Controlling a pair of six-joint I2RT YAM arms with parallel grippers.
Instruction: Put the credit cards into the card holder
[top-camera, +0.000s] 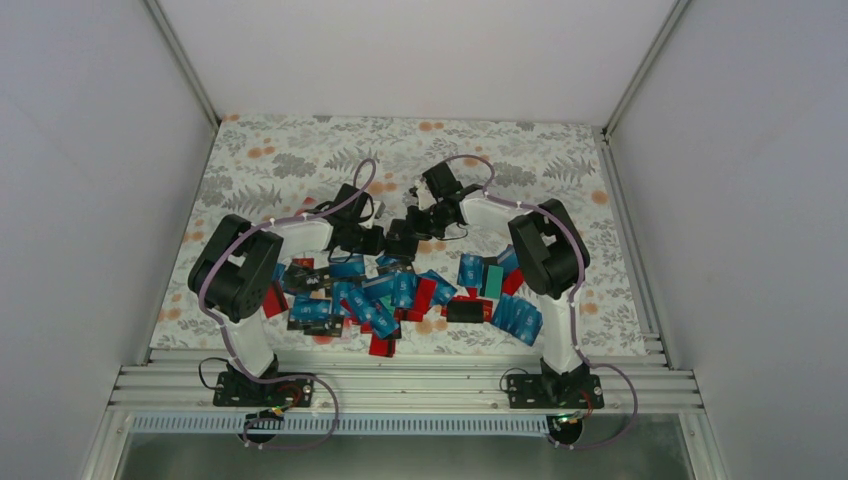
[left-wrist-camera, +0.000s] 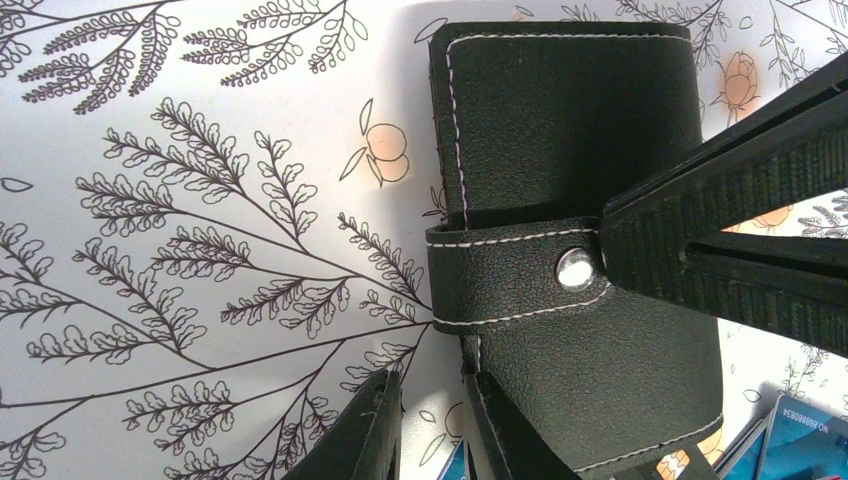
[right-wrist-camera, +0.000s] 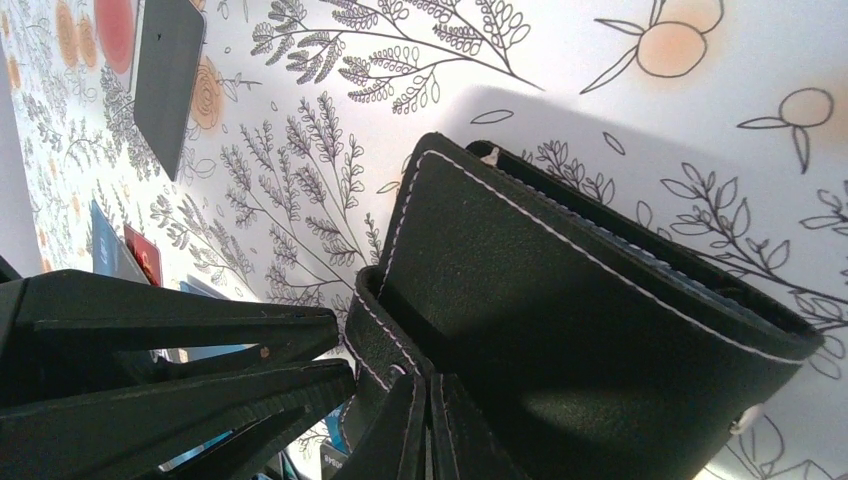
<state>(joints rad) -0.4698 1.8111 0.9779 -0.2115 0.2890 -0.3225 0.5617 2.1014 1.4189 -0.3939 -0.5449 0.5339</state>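
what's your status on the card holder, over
Right hand shut on card holder strap. Left hand at its lower edge, grip unclear. Holder folded, strap across it. Credit cards loose on the table.

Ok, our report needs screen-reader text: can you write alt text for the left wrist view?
A black card holder with white stitching fills the view against a floral tablecloth, the right gripper pinching its snap strap from the right. The left gripper, slightly open, sits at its lower edge.
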